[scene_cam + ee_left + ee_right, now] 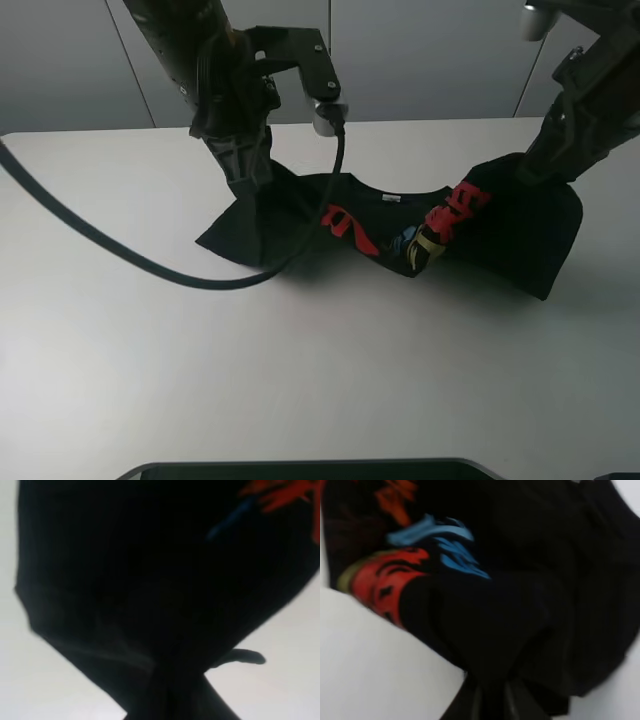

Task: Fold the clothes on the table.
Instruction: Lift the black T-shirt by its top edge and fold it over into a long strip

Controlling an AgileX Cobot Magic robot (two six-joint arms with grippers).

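The clothes are one black T-shirt [520, 240] with red, blue and yellow print [440, 222] and a small white neck label [391, 199]. It hangs bunched between both grippers over the white table [300, 380], sagging in the middle. My left gripper [250, 182] is shut on the shirt's left edge. My right gripper [537, 170] is shut on its right edge. Black fabric [150, 580] fills the left wrist view, pinched by the left gripper [170, 697]. In the right wrist view the right gripper [495, 700] pinches the black fabric [545, 605], and the print [385, 580] is crumpled beside it.
A black cable [150, 265] loops from the left arm across the table's left side, down in front of the shirt. A dark flat object [300, 468] lies at the table's near edge. Grey wall panels [420, 50] stand behind the table.
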